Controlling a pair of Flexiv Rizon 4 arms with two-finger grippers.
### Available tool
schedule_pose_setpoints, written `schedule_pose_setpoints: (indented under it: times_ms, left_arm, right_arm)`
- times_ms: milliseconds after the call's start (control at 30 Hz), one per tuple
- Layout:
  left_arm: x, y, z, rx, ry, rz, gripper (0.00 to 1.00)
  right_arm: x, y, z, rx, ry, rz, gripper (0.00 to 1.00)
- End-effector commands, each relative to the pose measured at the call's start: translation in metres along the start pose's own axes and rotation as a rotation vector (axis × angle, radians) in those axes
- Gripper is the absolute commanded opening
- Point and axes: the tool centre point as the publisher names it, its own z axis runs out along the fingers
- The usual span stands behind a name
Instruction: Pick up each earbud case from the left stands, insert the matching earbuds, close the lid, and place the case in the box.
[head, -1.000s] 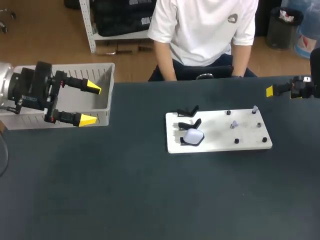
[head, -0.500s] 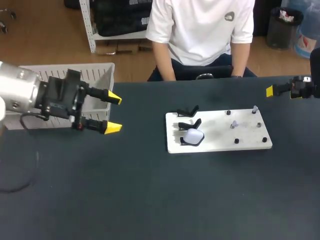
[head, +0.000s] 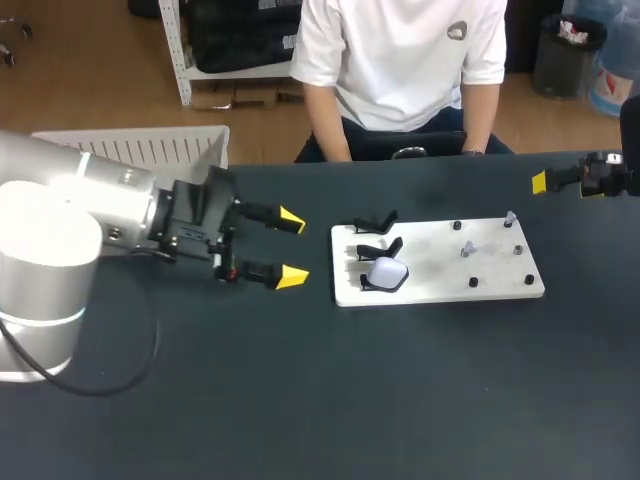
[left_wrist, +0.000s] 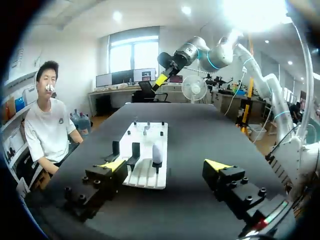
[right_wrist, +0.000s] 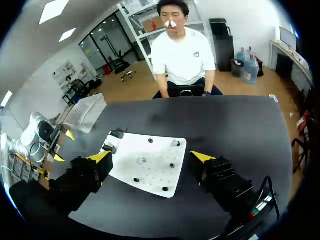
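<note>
The left hand (head: 292, 247), fingers spread and empty, hangs over the dark bench (head: 400, 400) just beside the white board (head: 440, 286). A white earbud case (head: 386, 273) sits on the stand nearest the robot, one of three black stands (head: 375, 222) at the board's left end. The right hand (right_wrist: 150, 157), likewise released and empty, hangs well apart, off the board's right end. A grey box (head: 150, 147) stands at the bench's far left.
</note>
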Motion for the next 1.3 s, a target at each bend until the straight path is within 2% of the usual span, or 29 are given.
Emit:
schedule_pose_setpoints:
  times_ms: [33,167,633,967,1300]
  left_arm:
    - [-0.001,0.006,0.034,-0.001,0.015,0.008,1.0]
    - [0.0,0.007,0.053,-0.011,0.048,-0.013,1.0]
    - [0.0,0.007,0.053,-0.011,0.048,-0.013,1.0]
    - [0.015,0.015,0.077,-0.046,0.071,-0.03,1.0]
    - [0.022,0.015,0.101,-0.029,0.066,-0.069,1.0]
  right_arm:
    - [0.0,-0.001,0.001,-0.003,0.001,-0.001,1.0]
    - [0.0,-0.001,0.001,-0.003,0.001,-0.001,1.0]
    - [0.0,-0.001,0.001,-0.003,0.001,-0.001,1.0]
    - [0.0,-0.001,0.001,-0.003,0.001,-0.001,1.0]
    - [0.0,-0.001,0.001,-0.003,0.001,-0.001,1.0]
